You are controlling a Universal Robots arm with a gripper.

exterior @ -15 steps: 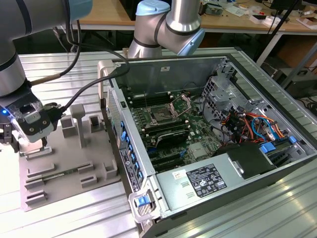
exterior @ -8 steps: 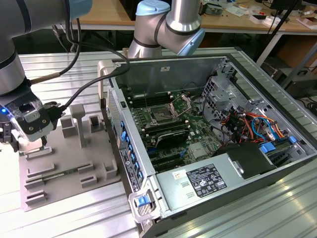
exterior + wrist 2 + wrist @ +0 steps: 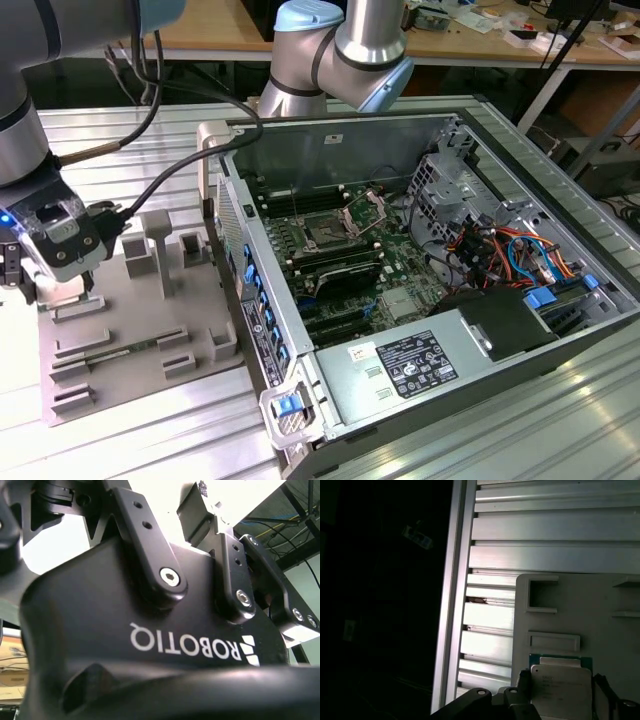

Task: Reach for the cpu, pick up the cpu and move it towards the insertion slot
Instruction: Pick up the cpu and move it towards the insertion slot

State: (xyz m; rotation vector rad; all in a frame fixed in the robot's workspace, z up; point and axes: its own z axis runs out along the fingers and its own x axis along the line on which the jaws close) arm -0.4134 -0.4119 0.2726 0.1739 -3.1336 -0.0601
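The cpu (image 3: 560, 692), a small square chip with a silver top on a green edge, shows in the first wrist view against the grey tray (image 3: 570, 605). My gripper (image 3: 561, 680) is shut on it, with a dark finger (image 3: 523, 680) against each side. In the exterior view the gripper (image 3: 15, 275) hangs low over the far end of the tray (image 3: 140, 330), at the exterior view's left. The insertion slot (image 3: 325, 232), a dark square socket with a raised steel bracket, lies inside the open computer case, well to the exterior view's right of the gripper.
The open case (image 3: 400, 270) stands between tray and table edge, with a white-labelled power-supply box (image 3: 410, 365) in front and cable bundles (image 3: 500, 250) inside. Upright tray posts (image 3: 160, 250) rise between gripper and case. A black cable (image 3: 170, 170) trails from the arm. Ribbed aluminium table (image 3: 545, 530) surrounds the tray.
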